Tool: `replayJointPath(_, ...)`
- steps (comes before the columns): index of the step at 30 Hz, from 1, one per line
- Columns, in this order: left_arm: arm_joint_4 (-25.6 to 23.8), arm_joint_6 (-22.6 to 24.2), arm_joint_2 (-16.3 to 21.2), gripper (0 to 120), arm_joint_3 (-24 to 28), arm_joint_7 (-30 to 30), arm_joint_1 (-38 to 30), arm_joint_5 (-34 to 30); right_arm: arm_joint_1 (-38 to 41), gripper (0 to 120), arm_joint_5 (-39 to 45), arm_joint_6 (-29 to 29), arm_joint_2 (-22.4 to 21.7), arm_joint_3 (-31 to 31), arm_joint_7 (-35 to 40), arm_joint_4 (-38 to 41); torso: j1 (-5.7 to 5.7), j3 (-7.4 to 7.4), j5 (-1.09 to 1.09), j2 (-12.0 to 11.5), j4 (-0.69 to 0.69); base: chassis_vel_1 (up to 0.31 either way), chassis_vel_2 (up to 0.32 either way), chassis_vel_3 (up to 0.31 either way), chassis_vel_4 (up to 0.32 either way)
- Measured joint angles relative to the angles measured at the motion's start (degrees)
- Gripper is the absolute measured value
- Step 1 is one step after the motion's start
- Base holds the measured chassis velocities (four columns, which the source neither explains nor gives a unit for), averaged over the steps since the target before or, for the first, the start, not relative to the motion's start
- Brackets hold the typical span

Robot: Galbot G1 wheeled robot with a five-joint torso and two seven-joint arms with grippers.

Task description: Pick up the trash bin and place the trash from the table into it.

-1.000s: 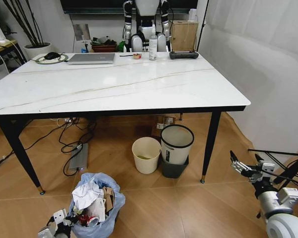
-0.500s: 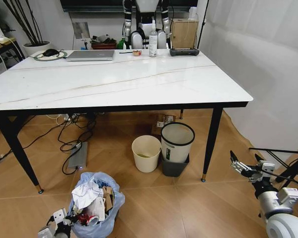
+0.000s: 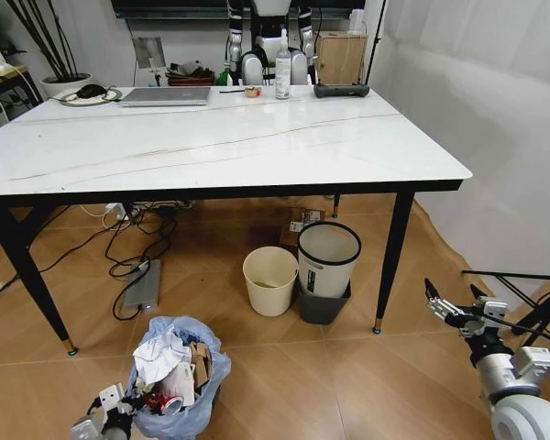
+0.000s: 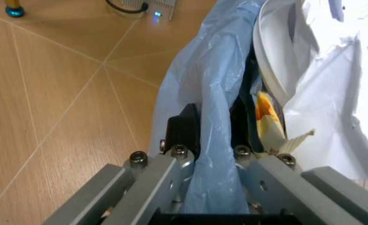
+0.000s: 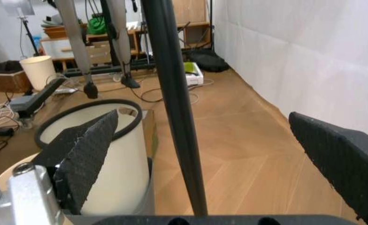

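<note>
Whole head view shifted since earlier frame: camera moved, surface (image 3: 211,147) now sits higher in picture; tools unchanged. Left tool (image 4: 212,154) clenched on blue bag rim of trash bin (image 3: 179,376), bin on floor, full of trash (image 3: 170,362). Right tool (image 3: 456,307) released, low at right, apart from surface leg.

Spread right gripper (image 5: 221,159) pads clear of black table leg (image 5: 174,108)
</note>
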Motion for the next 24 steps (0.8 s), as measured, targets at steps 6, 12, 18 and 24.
replayJointPath(6,0.4,0.0,-0.2,1,0.1,0.0,-0.3,0.0,0.0,100,0.0,0.0,0.0,0.0,0.0,0.0,-0.46,-0.85,0.0,-1.3,0.0,0.0,0.0,0.0,0.0)
replayJointPath(12,-0.1,-0.6,-0.3,1,0.2,-0.2,-0.1,0.3,0.0,100,0.0,0.0,0.0,0.0,0.0,0.0,-0.93,-1.86,0.01,-2.8,0.0,0.0,0.0,0.0,0.0)
replayJointPath(18,0.0,-1.8,-0.3,1,0.1,-0.1,0.0,0.3,0.0,100,0.0,0.0,0.0,0.0,0.0,0.0,-1.02,-2.37,0.0,-3.4,0.0,0.0,0.0,0.0,0.0)
replayJointPath(24,0.2,-2.2,-0.5,1,0.1,0.0,0.0,0.0,0.0,100,0.0,0.0,0.0,0.0,0.0,0.0,-0.99,-2.41,0.0,-3.4,0.0,0.0,0.0,0.0,0.0)
